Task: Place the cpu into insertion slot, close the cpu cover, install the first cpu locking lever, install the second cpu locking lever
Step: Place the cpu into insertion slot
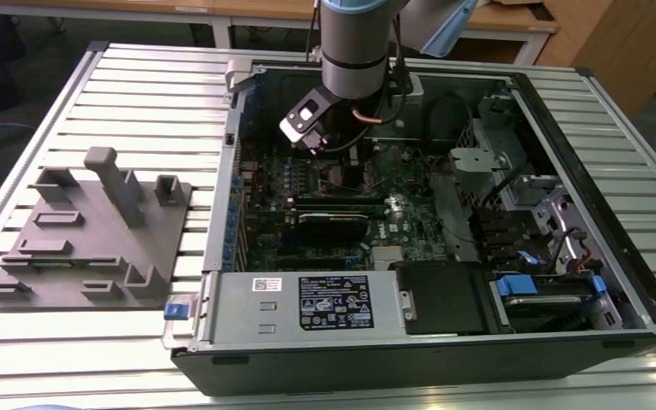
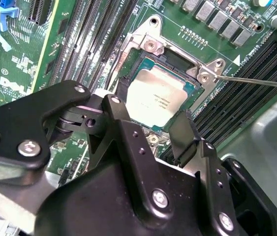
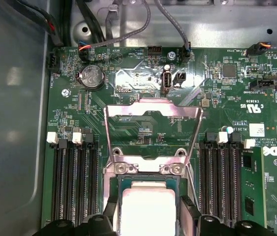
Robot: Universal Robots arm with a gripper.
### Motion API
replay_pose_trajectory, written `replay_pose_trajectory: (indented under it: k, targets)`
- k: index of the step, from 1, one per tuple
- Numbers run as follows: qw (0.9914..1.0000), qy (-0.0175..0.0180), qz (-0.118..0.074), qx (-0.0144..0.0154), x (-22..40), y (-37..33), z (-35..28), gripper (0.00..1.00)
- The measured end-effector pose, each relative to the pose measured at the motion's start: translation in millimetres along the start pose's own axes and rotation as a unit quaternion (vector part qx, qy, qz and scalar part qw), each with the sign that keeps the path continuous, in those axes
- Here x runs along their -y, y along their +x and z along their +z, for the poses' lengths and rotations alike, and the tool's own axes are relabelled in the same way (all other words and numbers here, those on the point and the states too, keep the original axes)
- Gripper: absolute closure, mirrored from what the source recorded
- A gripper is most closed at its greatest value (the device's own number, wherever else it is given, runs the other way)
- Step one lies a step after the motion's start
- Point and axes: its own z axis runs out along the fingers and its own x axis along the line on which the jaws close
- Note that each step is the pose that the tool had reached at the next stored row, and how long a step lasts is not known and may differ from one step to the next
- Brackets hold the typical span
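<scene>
Sits with the claw (image 2: 151,105) astride the chip (image 2: 154,97), one side at each of two opposite edges, low over the socket (image 2: 150,46); cannot tell whether clamped on it or merely alongside. Shows the chip flat, silver top up, inside the socket on the green board (image 3: 217,103), the cover (image 3: 150,104) swung up and open at the socket's edge, a thin lever rod (image 2: 256,81) sticking out from one corner. Has long black memory slots (image 3: 74,182) flanking both sides, all within the open computer case (image 1: 419,371) on the slatted table (image 1: 134,68).
</scene>
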Motion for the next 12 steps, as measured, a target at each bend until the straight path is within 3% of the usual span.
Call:
replay_pose_trajectory:
  k: [2, 5, 12]
  targets:
    - [1.00000, 0.0000, 0.000, 0.0001, 0.0, 0.0, -0.1, 0.41]
    - [1.00000, 0.0001, 0.000, 0.0001, 0.0, -0.1, -0.2, 0.54]
    - [1.00000, 0.0000, 0.000, 0.0000, -0.1, 0.0, -2.0, 0.54]
